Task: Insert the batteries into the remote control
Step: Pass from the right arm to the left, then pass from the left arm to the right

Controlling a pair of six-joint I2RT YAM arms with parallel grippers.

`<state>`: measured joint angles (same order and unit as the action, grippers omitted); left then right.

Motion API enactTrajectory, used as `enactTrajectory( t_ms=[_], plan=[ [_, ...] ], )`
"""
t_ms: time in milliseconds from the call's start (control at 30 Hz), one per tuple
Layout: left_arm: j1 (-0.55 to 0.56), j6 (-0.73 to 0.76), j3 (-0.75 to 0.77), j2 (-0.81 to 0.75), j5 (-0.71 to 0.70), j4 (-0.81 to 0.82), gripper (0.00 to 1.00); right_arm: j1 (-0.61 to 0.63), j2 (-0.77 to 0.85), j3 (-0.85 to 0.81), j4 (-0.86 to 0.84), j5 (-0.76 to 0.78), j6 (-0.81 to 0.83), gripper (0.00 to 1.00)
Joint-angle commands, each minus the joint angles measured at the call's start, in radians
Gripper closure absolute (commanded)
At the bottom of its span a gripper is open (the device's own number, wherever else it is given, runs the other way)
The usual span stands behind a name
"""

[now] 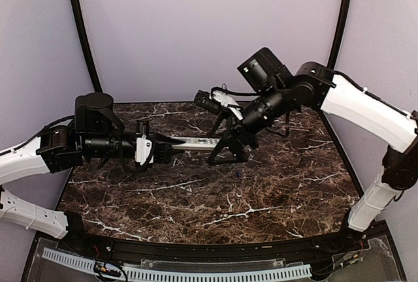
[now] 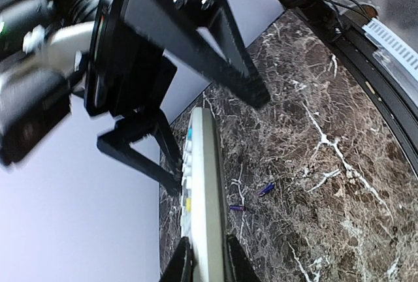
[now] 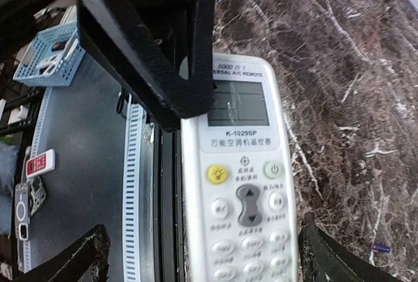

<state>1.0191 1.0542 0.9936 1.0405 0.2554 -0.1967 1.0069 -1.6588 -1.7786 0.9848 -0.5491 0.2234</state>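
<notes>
Holding remote control aloft by display end in clamped left gripper, button end aimed at 3 o'clock into wide-open, empty right gripper. Spotting both batteries loose on marble table at 4 o'clock of it. Judging remote control light, stiff, slick: pinch long edges mid-body.

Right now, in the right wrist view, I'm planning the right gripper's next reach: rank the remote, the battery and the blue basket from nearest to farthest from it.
From the right gripper:
1. Remote: between its open jaws, straight ahead.
2. Battery: on the table, lower right.
3. Blue basket: off the table, far upper left.
</notes>
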Motion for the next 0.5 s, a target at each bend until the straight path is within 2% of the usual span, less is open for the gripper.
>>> enactTrajectory(
  t_ms=[0,100,167,233,267,300,367,467],
  plan=[
    [-0.001,-0.336,-0.055,-0.050,-0.097,0.167,1.00,0.006,0.191,0.089,-0.244,0.121,-0.012,0.01],
    [-0.001,-0.557,-0.094,-0.076,-0.093,0.265,1.00,0.006,0.326,0.239,-0.433,0.208,0.007,0.01],
    [-0.001,-0.747,-0.125,-0.100,-0.066,0.351,1.00,0.007,0.406,0.341,-0.560,0.243,0.030,0.01],
    [-0.002,-1.016,-0.159,-0.125,-0.038,0.442,1.00,0.007,0.457,0.419,-0.672,0.250,0.044,0.01],
    [-0.003,-1.084,-0.170,-0.128,-0.028,0.473,1.00,0.006,0.473,0.447,-0.728,0.258,0.041,0.01],
    [-0.004,-1.207,-0.194,-0.129,-0.030,0.533,1.00,0.007,0.481,0.464,-0.762,0.265,0.036,0.02],
    [-0.004,-1.354,-0.222,-0.121,-0.051,0.596,1.00,0.008,0.480,0.478,-0.794,0.271,0.025,0.04],
    [-0.005,-1.464,-0.250,-0.109,-0.041,0.651,1.00,0.009,0.444,0.473,-0.799,0.270,0.020,0.07]
  ],
)
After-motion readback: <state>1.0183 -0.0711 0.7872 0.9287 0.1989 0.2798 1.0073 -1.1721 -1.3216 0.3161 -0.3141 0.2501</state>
